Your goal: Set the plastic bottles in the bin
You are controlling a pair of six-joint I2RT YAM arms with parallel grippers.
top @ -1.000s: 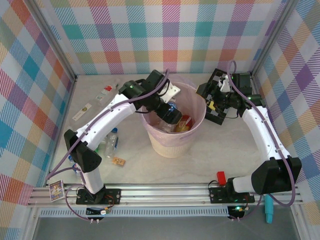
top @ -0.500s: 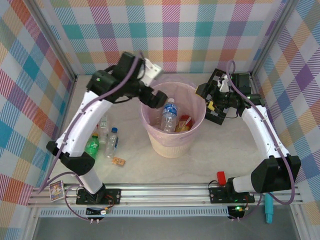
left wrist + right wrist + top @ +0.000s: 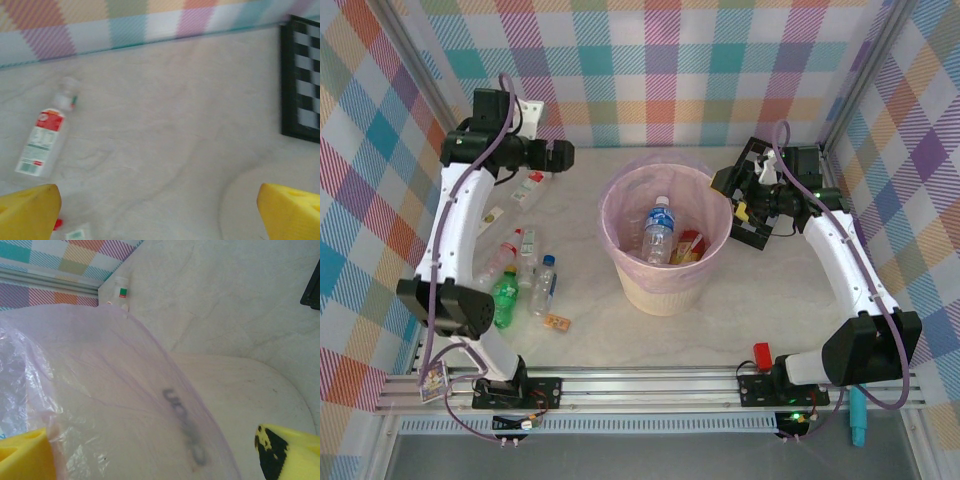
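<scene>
my left gripper (image 3: 560,157) is open wide and holds nothing; in its wrist view the yellow fingers (image 3: 27,212) stand far apart above the pale table (image 3: 165,125). my right gripper (image 3: 748,205) is also open and empty, hanging just beside the round cream bin with a pink plastic bag lining (image 3: 665,295). one clear plastic bottle with a white cap (image 3: 658,228) is already inside the bin.

the best next one for the left gripper, i judge, is the clear plastic bottle with a red and white label (image 3: 42,145), which lies on its side near the foot of the wall. nearer to the arm base lie the green plastic bottle (image 3: 505,300) and the other clear bottles (image 3: 525,260) beside it.

to do this step well, i would turn the wrist so the jaws cross the bottle's body and not its length. then i would come down over the label part and close gently, because such thin plastic may dent or slip out. i should keep away from the black-and-white checkerboard (image 3: 302,85).
</scene>
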